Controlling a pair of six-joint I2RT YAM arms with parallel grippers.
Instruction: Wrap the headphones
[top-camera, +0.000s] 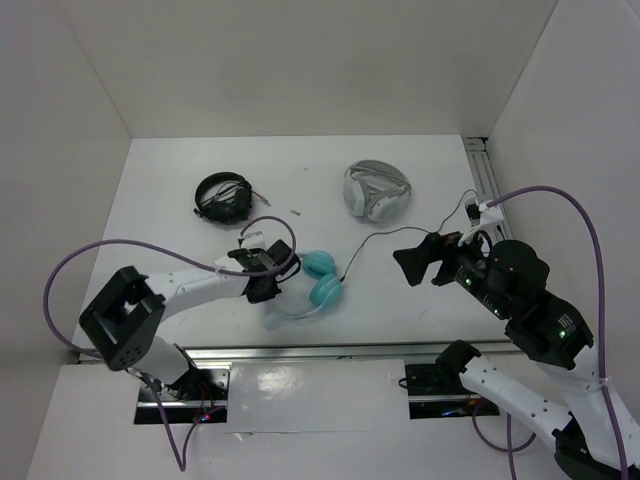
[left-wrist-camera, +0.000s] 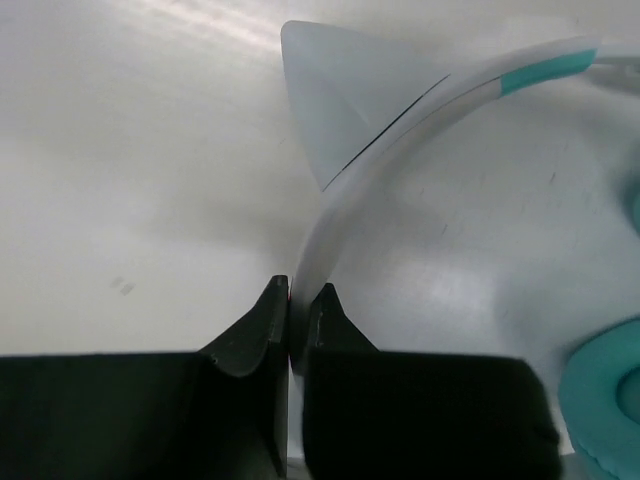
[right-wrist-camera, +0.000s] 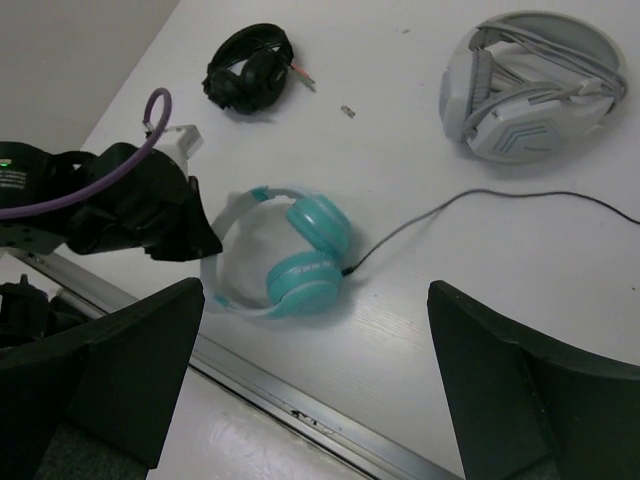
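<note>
1. Left wrist view, bottom centre: the left jaws are clamped together on the thin edge of the pale headband (left-wrist-camera: 345, 210) of the headphones (left-wrist-camera: 430, 100). A teal ear cup (left-wrist-camera: 605, 400) shows at lower right.
2. Top external view, just left of centre and low: the headphones lie on the desk (top-camera: 160, 220), cups toward the middle, with the band curling to the lower left where the left jaws pinch it.
3. The black cable (top-camera: 375, 240) trails slack from the cups up toward the right edge and is not yet wound.
4. Right of centre, the right jaws stand wide apart with nothing between them, near the cable's run.
5. The step in hand looks like anchoring the band so the cable can be wound. Such a narrow pinch may let the band twist, so hold it firm and low. The right jaws should take the cable close to the cups and wind with light tension.
6. Farthest off, the black headphones (top-camera: 224, 197) and the white and grey headphones (top-camera: 376, 190) lie well apart at upper left and upper centre. Leave them alone.
</note>
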